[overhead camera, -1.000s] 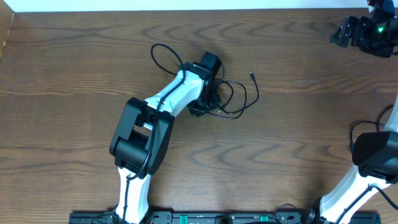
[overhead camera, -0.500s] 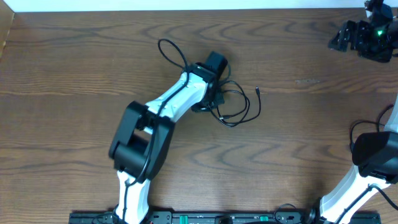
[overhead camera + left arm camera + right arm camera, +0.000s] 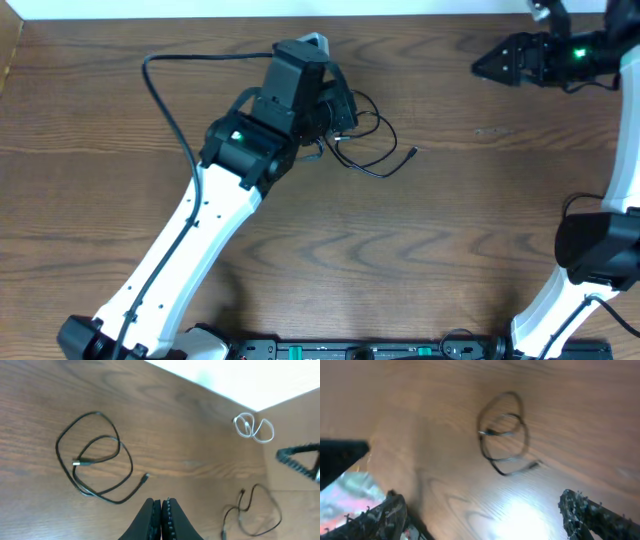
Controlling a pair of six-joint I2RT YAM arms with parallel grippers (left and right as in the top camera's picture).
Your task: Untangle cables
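The black cable (image 3: 383, 166) lies in loose loops on the wooden table, its plug end (image 3: 413, 153) pointing right. It also shows in the left wrist view (image 3: 95, 467) and the right wrist view (image 3: 502, 435). My left gripper (image 3: 340, 108) hangs above the cable's left side, and its fingers (image 3: 161, 510) are shut with nothing between them. My right gripper (image 3: 490, 66) is at the far right, wide open (image 3: 485, 520) and empty, well away from the cable. A white cable (image 3: 254, 427) lies coiled far off in the left wrist view only.
A second thin dark cable (image 3: 252, 510) lies at the lower right of the left wrist view. The table's far edge (image 3: 320, 15) meets a white wall. The left arm's own thick black cable (image 3: 165, 95) arcs over the table's left part.
My left arm has lifted and stretched out, away from the black cable, which now lies a little higher and looser. My right gripper has swung left into the table area.
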